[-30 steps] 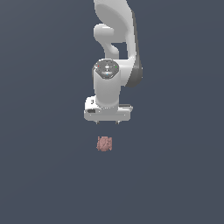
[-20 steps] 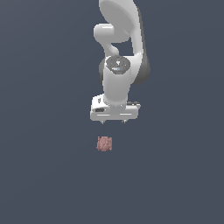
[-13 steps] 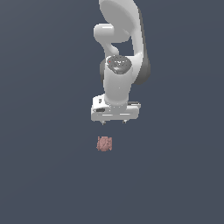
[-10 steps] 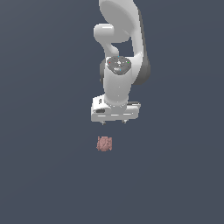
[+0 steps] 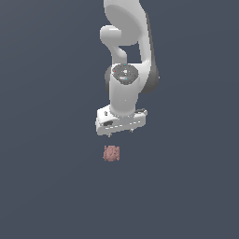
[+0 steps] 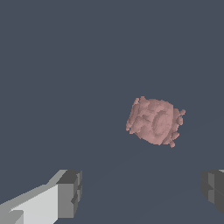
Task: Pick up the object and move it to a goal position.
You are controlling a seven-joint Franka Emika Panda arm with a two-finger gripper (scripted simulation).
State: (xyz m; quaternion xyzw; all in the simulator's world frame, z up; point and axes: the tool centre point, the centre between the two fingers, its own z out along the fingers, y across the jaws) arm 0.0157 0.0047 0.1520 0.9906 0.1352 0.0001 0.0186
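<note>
While the arm (image 5: 125,70) has swung its wrist round and dipped slightly over the last second and a half, the gripper (image 5: 120,133) hangs above the object (image 5: 111,153), fingers (image 6: 69,193) spread apart, nothing grasped; descent remains.

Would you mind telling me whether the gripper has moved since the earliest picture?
Yes. Against the unmoved pinkish-red lump, the gripper has shifted toward the exterior view's right, turned slightly, and hangs above it, open.
</note>
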